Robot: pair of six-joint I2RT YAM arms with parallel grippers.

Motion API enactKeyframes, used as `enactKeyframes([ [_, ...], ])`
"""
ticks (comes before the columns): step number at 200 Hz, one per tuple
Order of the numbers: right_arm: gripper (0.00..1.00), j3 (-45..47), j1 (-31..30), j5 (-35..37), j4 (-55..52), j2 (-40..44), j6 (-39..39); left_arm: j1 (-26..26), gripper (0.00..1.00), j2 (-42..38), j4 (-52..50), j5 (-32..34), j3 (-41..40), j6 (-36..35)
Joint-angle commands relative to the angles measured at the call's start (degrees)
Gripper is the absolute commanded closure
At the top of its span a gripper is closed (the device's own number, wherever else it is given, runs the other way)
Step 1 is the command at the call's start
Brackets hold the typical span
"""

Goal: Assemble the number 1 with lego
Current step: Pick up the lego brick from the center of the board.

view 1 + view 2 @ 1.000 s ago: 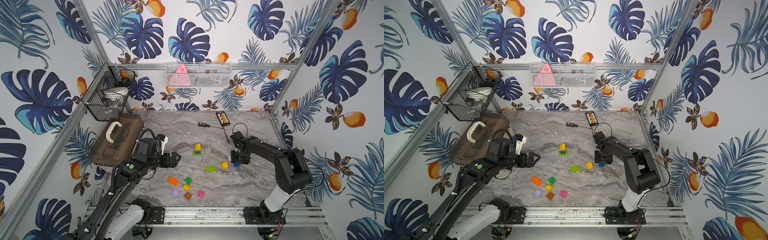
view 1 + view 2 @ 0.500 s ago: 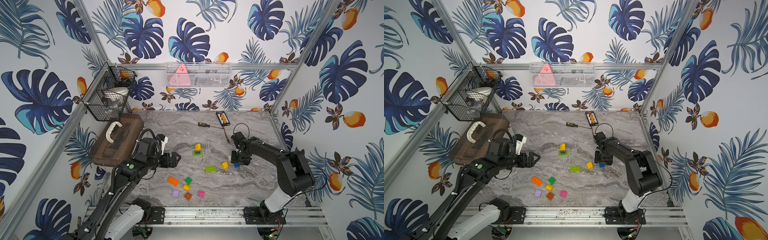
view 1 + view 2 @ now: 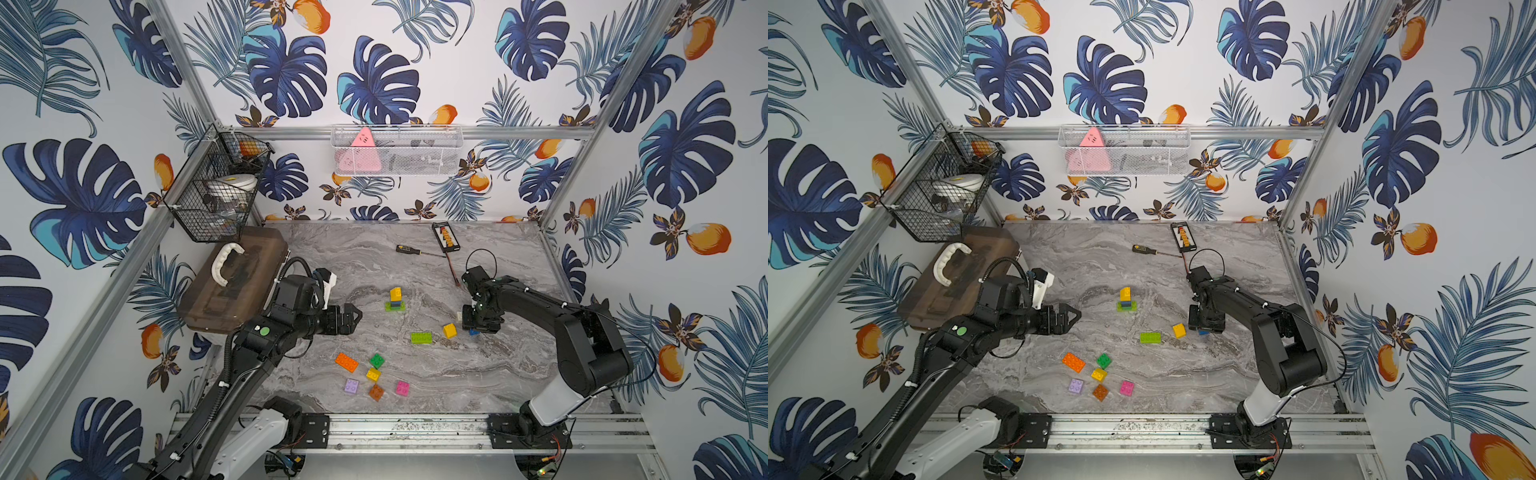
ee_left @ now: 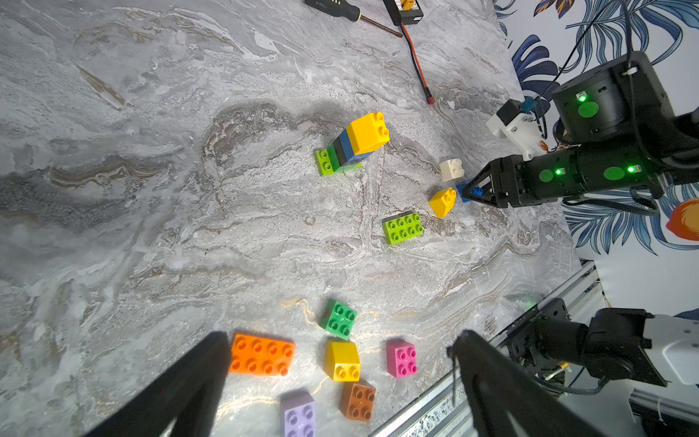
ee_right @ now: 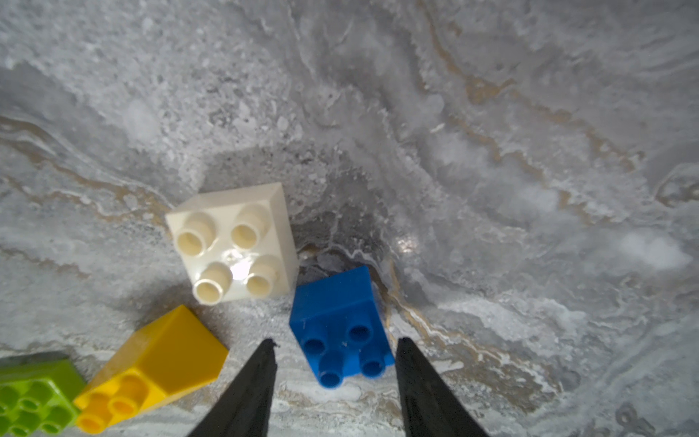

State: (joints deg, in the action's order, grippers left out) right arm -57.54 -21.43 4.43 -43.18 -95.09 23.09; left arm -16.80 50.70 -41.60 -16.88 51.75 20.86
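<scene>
Lego bricks (image 3: 421, 337) lie scattered over the marble worktop (image 3: 478, 374), with a short yellow-topped stack (image 3: 395, 299) standing near the middle and a loose cluster (image 3: 373, 374) of orange, green, yellow, purple and pink pieces toward the front rail. The right gripper (image 5: 334, 341) points down over a blue brick (image 5: 340, 321) resting on the worktop, its jaws parted either side of it with a gap showing, a white brick (image 5: 230, 242) and a yellow brick (image 5: 159, 352) just beside. The left gripper (image 3: 355, 319) hovers beside the stack, spread wide and holding nothing.
</scene>
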Motion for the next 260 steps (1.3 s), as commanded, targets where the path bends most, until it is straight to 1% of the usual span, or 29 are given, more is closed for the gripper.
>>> enactKeyframes([
  [1,0.47,-0.03,-0.24,1.29,-1.32,0.11,0.49,0.1,0.01,0.02,0.21,-0.17,0.28,-0.58],
  [36,0.53,-0.07,-0.28,1.93,-1.21,-0.51,1.84,0.1,0.01,0.01,0.18,-0.08,0.28,-0.58],
  [89,0.54,-0.55,-0.28,2.47,-0.68,-2.05,4.56,0.1,0.01,-0.28,0.03,0.1,0.28,-0.56],
  [143,0.63,-0.45,-0.45,1.89,-1.03,-0.86,9.34,0.1,0.01,-0.59,0.03,0.19,0.33,-0.56],
  [177,0.65,-0.5,-0.43,1.71,-1.47,-1.5,10.66,0.1,0.01,-0.81,0.03,0.2,0.28,-0.56],
  [214,0.61,-0.61,-0.45,2.23,-1.72,-1.88,9.88,0.1,0.01,-0.97,0.03,0.27,0.26,-0.59],
  [240,0.54,-1.21,-0.43,2.49,-2.09,-2.18,8.62,0.1,0.01,-0.95,0.03,0.27,0.28,-0.6],
  [260,0.52,-1.71,-0.45,2.68,-2.08,-2.19,7.7,0.1,0.01,-0.95,0.03,0.27,0.28,-0.57],
])
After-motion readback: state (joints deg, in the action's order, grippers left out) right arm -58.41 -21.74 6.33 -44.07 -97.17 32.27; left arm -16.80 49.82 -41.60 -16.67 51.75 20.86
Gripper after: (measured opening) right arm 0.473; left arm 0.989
